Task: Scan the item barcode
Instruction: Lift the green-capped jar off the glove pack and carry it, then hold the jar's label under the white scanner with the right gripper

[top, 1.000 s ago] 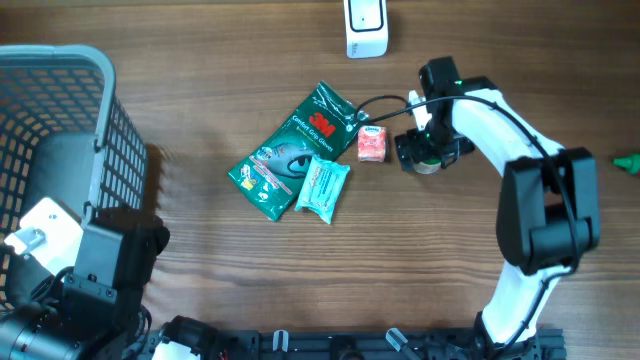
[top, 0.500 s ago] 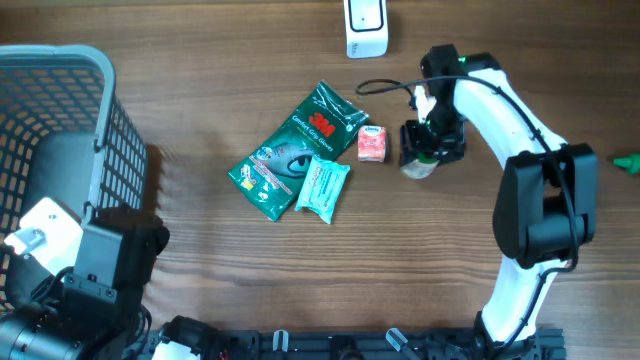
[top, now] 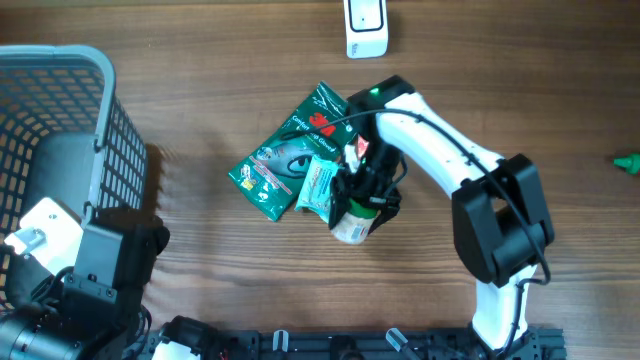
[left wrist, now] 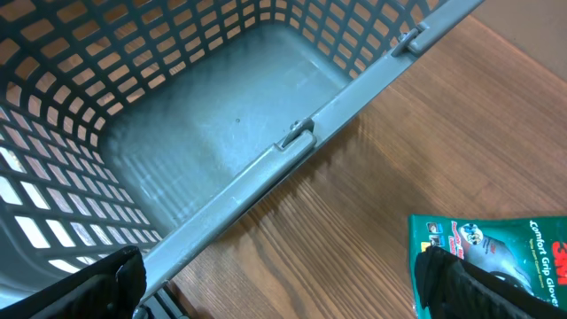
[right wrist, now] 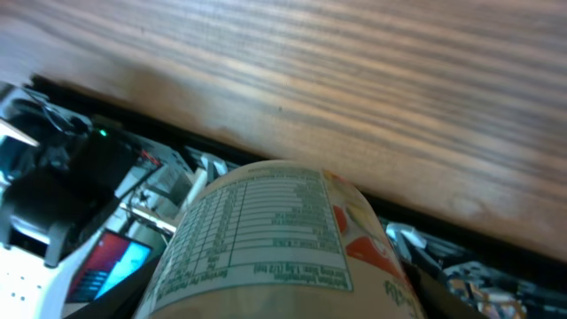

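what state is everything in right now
grey plastic mesh basket: upright, empty
green foil glove packet: lying flat, not held
teal wipes pack: lying flat against the packet
round cream tub with printed label: clamped in the right gripper
white box-shaped scanner: standing alone at the far edge
left gripper: open, holding nothing
right gripper: shut on the tub

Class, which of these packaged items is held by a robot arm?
The round tub with the nutrition label, clamped in the right gripper; the green 3M gloves pack and the pale teal packet lie flat, ungripped.
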### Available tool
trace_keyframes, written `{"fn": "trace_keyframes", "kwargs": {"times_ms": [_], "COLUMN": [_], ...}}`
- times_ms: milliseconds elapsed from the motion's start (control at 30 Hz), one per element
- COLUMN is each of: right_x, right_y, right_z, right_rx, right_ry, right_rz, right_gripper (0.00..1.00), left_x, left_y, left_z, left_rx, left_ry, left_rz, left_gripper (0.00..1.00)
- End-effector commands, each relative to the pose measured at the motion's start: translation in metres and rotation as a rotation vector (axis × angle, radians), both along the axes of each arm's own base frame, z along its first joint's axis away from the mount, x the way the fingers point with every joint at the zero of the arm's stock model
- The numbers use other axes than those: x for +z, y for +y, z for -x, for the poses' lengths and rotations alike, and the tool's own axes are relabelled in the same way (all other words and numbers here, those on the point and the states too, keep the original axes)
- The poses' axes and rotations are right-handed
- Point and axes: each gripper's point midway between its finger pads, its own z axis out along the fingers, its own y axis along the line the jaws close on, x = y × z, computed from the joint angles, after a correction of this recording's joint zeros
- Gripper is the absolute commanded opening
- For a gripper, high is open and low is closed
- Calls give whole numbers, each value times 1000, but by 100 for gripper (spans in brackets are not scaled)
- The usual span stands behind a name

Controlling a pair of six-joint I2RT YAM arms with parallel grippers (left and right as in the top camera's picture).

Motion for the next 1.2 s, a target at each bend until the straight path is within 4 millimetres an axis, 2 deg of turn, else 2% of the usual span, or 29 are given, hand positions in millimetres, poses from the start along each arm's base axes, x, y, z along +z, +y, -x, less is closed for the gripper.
{"fn": "trace_keyframes", "kwargs": {"times_ms": [0,67,167,233,300,367,400,467,533,567,633,700,767,900,933,1000,1033,1067,1167], "right_x": [6,6,6,6,13,28,34,41,47,52,68,88,99,88,83,83,80,77,72], "right_y": [16,22,26,23,19,14,10,4,6,6,10,19,11,16,13,17,12,5,-11], "right_z": [15,19,14,1,-26,-73,-106,-150,-197,-227,-267,-296,-326,-365,-387,-414,-435,-447,-466], "right_rx": [10,18,1,-10,-63,-128,-143,-155,-172,-176,-103,16,13,-16,-41,-12,-44,-82,-170], "right_ry": [38,40,32,-5,-67,-216,-346,-532,-727,-868,-1102,-1309,-1464,-1595,-1676,-1832,-1945,-2001,-2102], "right_rz": [6,0,-33,-64,-101,-169,-182,-185,-215,-214,-241,-298,-222,-203,-159,-149,-100,-59,-46], "right_gripper": [38,38,37,36,31,30,30,33,34,37,41,41,41,40,40,40,41,43,49], "left_x": [2,2,2,2,2,2,2,2,2,2,2,2,2,2,2,2,2,2,2], "left_y": [3,3,3,3,3,3,3,3,3,3,3,3,3,3,3,3,3,3,3], "left_z": [1,1,1,1,1,1,1,1,1,1,1,1,1,1,1,1,1,1,1], "left_rx": [23,23,23,23,23,23,23,23,23,23,23,23,23,23,23,23,23,23,23], "left_ry": [-14,-14,-14,-14,-14,-14,-14,-14,-14,-14,-14,-14,-14,-14,-14,-14,-14,-14,-14], "left_rz": [-5,-5,-5,-5,-5,-5,-5,-5,-5,-5,-5,-5,-5,-5,-5,-5,-5,-5,-5], "left_gripper": [100,100,100,100,100,100,100,100,100,100,100,100,100,100,100,100,100,100,100]}}
